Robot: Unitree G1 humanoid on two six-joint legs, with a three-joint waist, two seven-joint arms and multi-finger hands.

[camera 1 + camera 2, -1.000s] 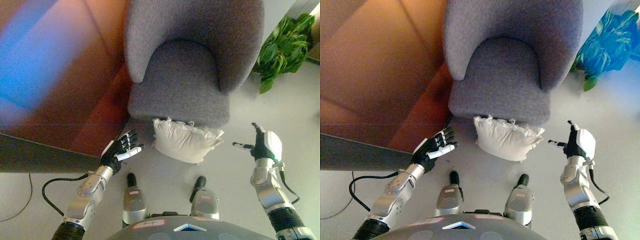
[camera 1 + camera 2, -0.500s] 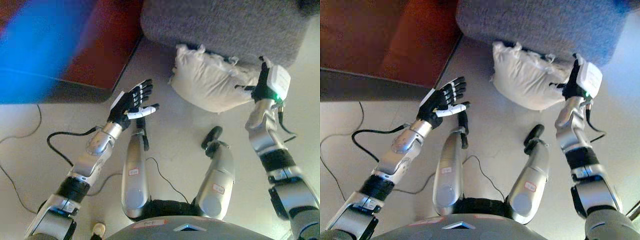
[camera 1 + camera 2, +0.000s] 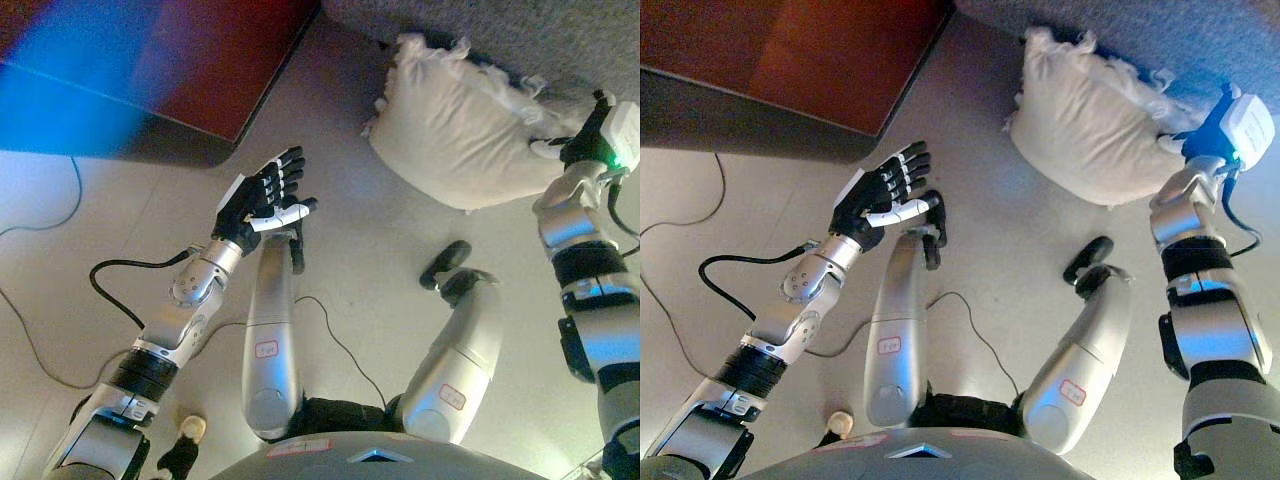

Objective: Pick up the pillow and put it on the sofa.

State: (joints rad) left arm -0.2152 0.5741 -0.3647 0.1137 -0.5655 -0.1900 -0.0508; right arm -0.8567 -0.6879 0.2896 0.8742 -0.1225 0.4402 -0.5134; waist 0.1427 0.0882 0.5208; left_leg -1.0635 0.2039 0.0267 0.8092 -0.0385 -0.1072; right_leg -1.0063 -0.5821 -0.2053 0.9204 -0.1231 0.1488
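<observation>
One white pillow (image 3: 462, 135) — right hand (image 3: 585, 140) alongside

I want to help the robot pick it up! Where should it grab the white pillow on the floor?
By its two side edges, one robot hand from each side. The pillow is wide and puffy, leaning on the grey sofa, so a top pinch would likely slip. The right hand is already at its right edge; the left hand is open and apart, so it should probably close in from the left.

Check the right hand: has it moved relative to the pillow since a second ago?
Yes. The right hand has closed in leftward onto the pillow lying against the sofa; earlier it hovered clear.
</observation>
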